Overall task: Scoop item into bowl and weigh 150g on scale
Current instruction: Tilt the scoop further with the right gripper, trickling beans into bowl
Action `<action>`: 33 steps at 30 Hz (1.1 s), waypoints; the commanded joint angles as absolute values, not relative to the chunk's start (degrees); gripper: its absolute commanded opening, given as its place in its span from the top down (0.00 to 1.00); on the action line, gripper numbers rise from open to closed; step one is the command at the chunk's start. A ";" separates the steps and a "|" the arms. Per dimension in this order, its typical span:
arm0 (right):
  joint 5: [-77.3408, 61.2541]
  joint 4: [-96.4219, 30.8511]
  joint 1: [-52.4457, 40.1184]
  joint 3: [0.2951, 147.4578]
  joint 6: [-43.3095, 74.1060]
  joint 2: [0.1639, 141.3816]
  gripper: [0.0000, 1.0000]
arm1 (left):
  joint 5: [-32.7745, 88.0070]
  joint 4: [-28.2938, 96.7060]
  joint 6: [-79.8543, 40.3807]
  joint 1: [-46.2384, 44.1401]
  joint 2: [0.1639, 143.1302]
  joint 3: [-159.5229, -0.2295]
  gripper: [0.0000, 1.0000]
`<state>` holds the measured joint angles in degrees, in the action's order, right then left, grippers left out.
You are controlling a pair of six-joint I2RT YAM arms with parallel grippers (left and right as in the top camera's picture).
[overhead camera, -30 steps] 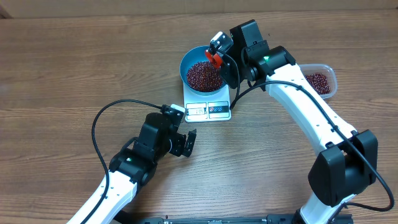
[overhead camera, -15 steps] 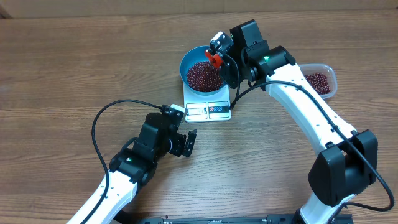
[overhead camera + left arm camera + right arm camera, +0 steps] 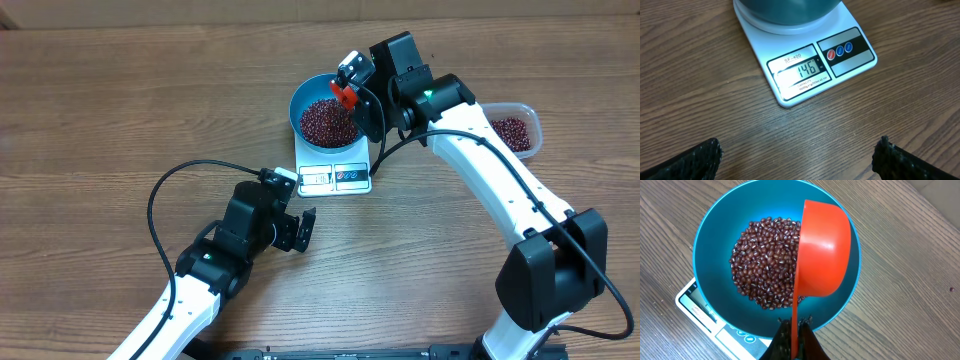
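The blue bowl (image 3: 294,106) stands on the white scale (image 3: 335,178) and holds a heap of dark red beans, the item (image 3: 325,122). My right gripper (image 3: 352,75) is shut on the handle of a red scoop (image 3: 345,95), which hangs tipped on its side over the bowl's right half. From the right wrist, the scoop (image 3: 822,250) shows its back above the beans (image 3: 765,262), and the gripper (image 3: 796,325) pinches its thin handle. My left gripper (image 3: 797,145) stands open above the table in front of the scale (image 3: 850,62), whose display reads 146.
A clear plastic tub (image 3: 537,130) with more beans sits at the far right of the wooden table, beside the right arm. A black cable loops through the air to the left of the left arm (image 3: 215,255).
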<state>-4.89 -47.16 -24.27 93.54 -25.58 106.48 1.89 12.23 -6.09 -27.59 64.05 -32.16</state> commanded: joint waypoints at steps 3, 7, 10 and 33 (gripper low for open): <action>-4.51 -46.74 -24.38 95.33 -25.87 106.37 0.96 | 1.48 12.21 -6.87 -27.35 64.40 -31.92 0.00; -4.51 -46.74 -24.38 95.33 -25.87 106.37 0.96 | 1.48 12.21 -6.87 -27.35 64.40 -31.92 0.00; -4.51 -46.74 -24.38 95.33 -25.87 106.37 0.96 | 1.48 12.19 -6.87 -27.35 64.40 -31.92 0.00; -2.57 -45.04 -24.38 95.33 -27.57 106.37 0.96 | 1.48 12.21 -6.87 -27.35 64.40 -31.92 0.01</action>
